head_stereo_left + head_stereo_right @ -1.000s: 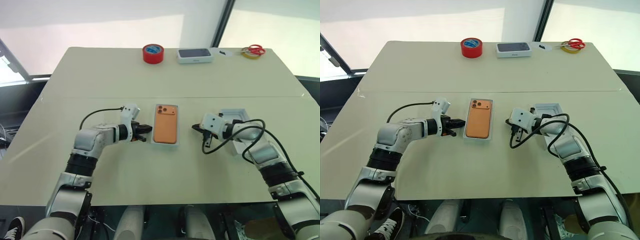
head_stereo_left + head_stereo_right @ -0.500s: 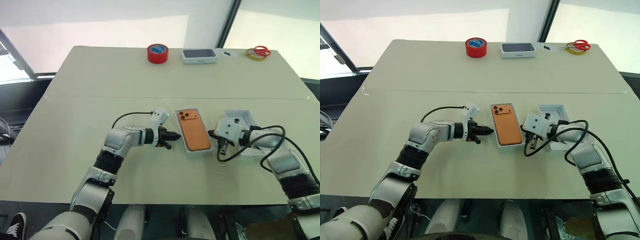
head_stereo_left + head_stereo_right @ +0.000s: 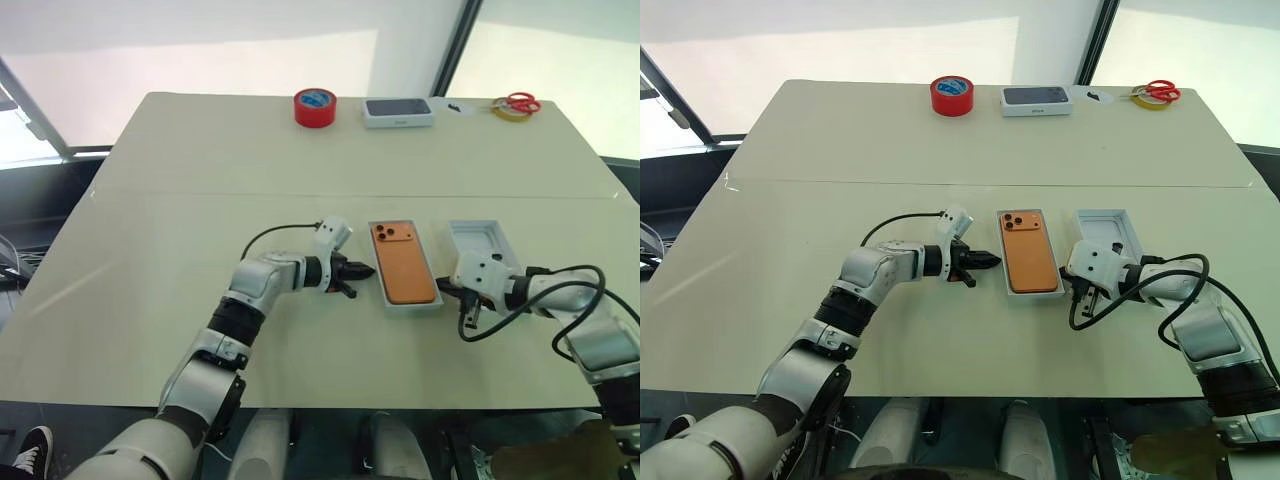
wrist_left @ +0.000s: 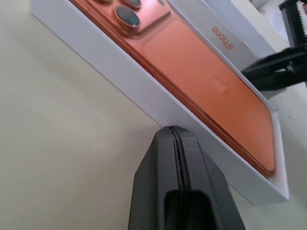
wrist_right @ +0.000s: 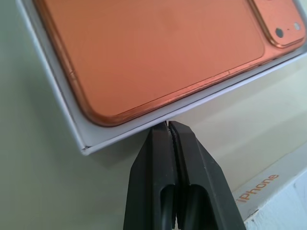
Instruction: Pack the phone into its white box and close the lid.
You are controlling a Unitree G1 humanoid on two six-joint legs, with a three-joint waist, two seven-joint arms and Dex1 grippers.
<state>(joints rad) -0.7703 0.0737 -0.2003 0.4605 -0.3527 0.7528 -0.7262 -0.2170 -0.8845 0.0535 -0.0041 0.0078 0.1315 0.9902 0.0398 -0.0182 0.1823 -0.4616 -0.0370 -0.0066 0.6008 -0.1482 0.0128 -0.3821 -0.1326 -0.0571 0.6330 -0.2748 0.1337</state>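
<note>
Box (image 3: 411, 303) with phone (image 3: 403, 276) now nearer lid (image 3: 478, 240); both fingers shut, empty, box floor hidden.

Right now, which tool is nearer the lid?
Right. The right tool sits between the boxed phone and the lid, just off the lid's near corner. The left tool is on the far side of the phone's box.

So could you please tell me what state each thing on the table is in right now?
Phone: lying camera side up inside the white box.
Lid: off, open side up, beside the box.
Left end effector: shut, empty.
Right end effector: shut, empty.
</note>
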